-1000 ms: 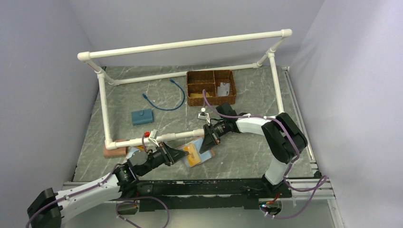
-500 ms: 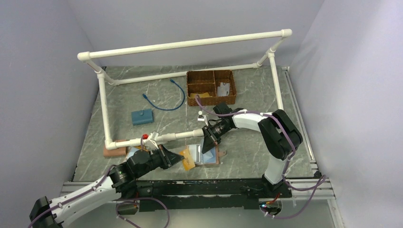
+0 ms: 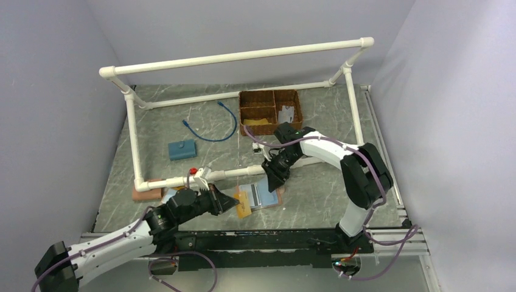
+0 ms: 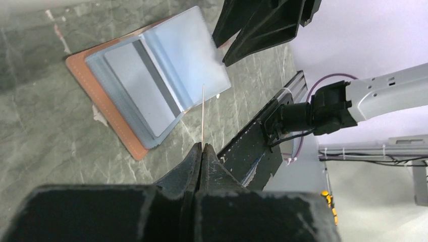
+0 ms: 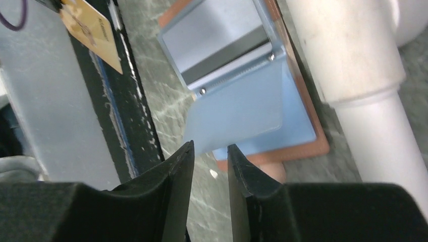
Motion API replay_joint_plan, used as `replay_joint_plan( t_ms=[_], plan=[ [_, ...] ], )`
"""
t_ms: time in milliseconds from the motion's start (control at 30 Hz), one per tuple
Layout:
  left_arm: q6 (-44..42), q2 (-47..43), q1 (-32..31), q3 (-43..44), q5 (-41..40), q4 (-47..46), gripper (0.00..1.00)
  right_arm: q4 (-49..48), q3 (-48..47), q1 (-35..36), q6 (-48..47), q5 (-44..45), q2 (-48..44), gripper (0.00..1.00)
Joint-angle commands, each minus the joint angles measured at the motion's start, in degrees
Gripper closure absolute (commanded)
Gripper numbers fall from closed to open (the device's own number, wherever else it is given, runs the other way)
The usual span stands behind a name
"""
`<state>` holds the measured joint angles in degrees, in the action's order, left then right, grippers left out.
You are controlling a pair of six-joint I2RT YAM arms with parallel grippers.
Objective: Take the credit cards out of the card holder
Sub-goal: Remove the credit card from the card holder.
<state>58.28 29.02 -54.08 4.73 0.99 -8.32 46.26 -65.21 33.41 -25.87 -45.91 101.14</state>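
The card holder (image 3: 263,196) lies open on the table, reddish-brown outside and grey-blue inside (image 4: 151,91). My left gripper (image 3: 235,201) is just left of it, shut on a yellowish credit card (image 3: 243,207). That card shows edge-on as a thin line (image 4: 203,111) in the left wrist view, and as a tan face (image 5: 91,27) in the right wrist view. My right gripper (image 5: 209,150) hovers at the holder's far right edge (image 3: 272,184). It is open, with only table between its fingers. A loose blue flap (image 5: 237,111) of the holder sits just past its tips.
A white pipe frame (image 3: 237,173) runs right behind the holder. Farther back are a wicker basket (image 3: 268,112), a blue cable (image 3: 213,125) and a blue wallet (image 3: 181,149). A pinkish block (image 3: 148,193) lies at the frame's left corner.
My right gripper has opened, let go of the holder's flap and drawn back a little. The holder now lies flatter. My left gripper still holds the card beside it.
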Motion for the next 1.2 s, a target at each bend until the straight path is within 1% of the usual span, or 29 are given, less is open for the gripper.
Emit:
replay_joint_plan(
  t_ms=[0,133,233,367,467,533,567,633,667,700,733,800,867,900,1000,1033,1067,1167],
  plan=[
    [-7.56,4.06,0.29,5.8,4.24,-5.5,1.0,1.18,1.34,-1.31,-4.99,7.86,-7.08,0.66],
    [-11.65,7.46,0.38,8.87,5.12,-3.14,1.0,0.67,1.75,-4.53,-6.11,8.51,-9.98,0.66],
    [-14.03,9.74,0.36,9.59,6.35,-4.35,1.0,1.09,1.75,-6.4,-8.2,7.17,-13.1,0.65],
    [-16.93,12.16,0.34,9.46,9.79,-9.23,1.0,2.47,1.27,-7.04,-12.33,1.3,-17.97,0.63],
    [-20.14,13.86,0.31,10.51,13.27,-10.5,1.0,3.62,-0.86,-7.06,-16.16,-3.77,-20.91,0.58],
    [-22.53,14.92,0.38,11.8,15.29,-10.18,1.0,4.67,-2.15,-7.05,-20.94,-7.68,-22.64,0.49],
    [-23.73,15.48,0.38,12.64,16.09,-9.89,1.0,5.5,-2.23,-7.04,-24.74,-10.18,-23.23,0.42],
    [-26.11,16.58,0.4,13.72,17.63,-9.43,1.0,9.3,-0.51,-7.05,-37.73,-16.78,-24.23,0.22],
    [-27.2,17.14,0.34,14.21,18.14,-9.36,1.0,12.98,0.27,-6.98,-47.68,-19.63,-24.59,0.18],
    [-28.44,17.7,0.31,14.59,18.62,-9.49,1.0,16.9,1.5,-6.96,-57.06,-22.56,-24.7,0.11],
    [-29.62,18.29,0.3,15.02,19.08,-9.66,1.0,18.3,2.31,-6.99,-61.46,-25.06,-24.59,0.07],
    [-31.47,19.68,0.38,15.69,19.91,-10.3,1.0,16.1,2.94,-6.98,-58.77,-28.9,-23.8,0.06],
    [-32.78,21.09,0.38,16.24,20.53,-11.12,1.0,16.18,2.34,-6.95,-57.32,-27.69,-22.78,0.06],
    [-33.32,21.84,0.36,16.56,20.88,-11.56,1.0,14.72,2.51,-6.95,-54.87,-27.08,-22.67,0.06],
    [-35.08,24.66,0.32,17.7,21.81,-12.98,1.0,3.41,5.64,-7.03,-39.25,-27.42,-23.46,0.07],
    [-35.5,25.47,0.37,18.34,21.7,-12.85,1.0,0.71,6.56,-6.96,-35.71,-27.53,-23.36,0.07],
    [-35.99,26.34,0.38,19.05,21.68,-12.66,1.0,-1.18,7.12,-6.91,-32.83,-27.54,-23.25,0.07],
    [-36.8,28.25,0.33,20.63,21.22,-12.53,1.0,-3.7,8.27,-6.04,-29.0,-27.03,-22.03,0.09]
  ],
)
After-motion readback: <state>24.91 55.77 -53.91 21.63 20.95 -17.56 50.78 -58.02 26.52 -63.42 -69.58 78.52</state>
